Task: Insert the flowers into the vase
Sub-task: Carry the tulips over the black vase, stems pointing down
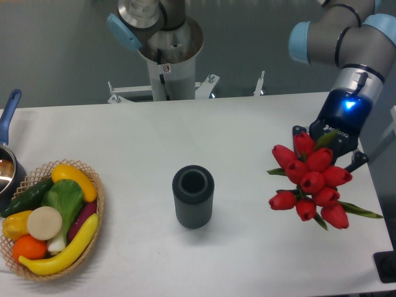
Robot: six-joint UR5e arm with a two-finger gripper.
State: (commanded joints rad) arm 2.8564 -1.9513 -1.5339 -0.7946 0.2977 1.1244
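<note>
The flowers [314, 181], a tight bunch of red tulip buds with green leaves, are at the right side of the table, buds facing the camera. My gripper [328, 147] is right behind and above the bunch. Its fingertips and the stems are hidden by the buds, and it appears shut on the stems. The vase [193, 196], a dark grey ribbed cylinder with a thick round rim, stands upright and empty at the table's centre, well to the left of the flowers.
A woven basket [96, 213] of vegetables sits at the front left. A pot with a blue handle [8, 111] is at the left edge. The arm's base [166, 46] stands behind the table. The table's right edge is close to the flowers.
</note>
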